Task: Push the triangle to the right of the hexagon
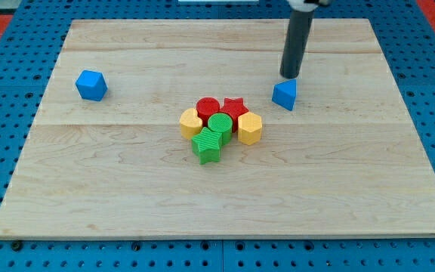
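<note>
Tip [288, 76] just above blue triangle [284, 95]

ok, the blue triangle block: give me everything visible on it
The blue triangle is a small solid wedge, matte and plastic-looking, with a lighter front face and a darker side face. It lies flat on the wooden board towards the view's upper right, apart from the central cluster, with the yellow hexagon to its lower left. My tip sits right at its top edge, apparently touching. No other block touches it.
</note>
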Controlling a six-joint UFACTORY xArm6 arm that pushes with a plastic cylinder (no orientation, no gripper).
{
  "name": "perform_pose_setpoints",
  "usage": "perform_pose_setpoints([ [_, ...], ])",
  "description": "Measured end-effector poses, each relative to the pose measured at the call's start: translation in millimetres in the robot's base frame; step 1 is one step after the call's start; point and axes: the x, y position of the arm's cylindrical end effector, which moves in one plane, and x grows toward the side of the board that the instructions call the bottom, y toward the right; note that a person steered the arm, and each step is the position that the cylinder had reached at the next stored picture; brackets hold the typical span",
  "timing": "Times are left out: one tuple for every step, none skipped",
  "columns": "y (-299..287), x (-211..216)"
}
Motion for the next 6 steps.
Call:
perform_pose_setpoints([
  [18,51],
  [18,48],
  [-18,45],
  [16,65],
  [22,82],
  [-7,93],
])
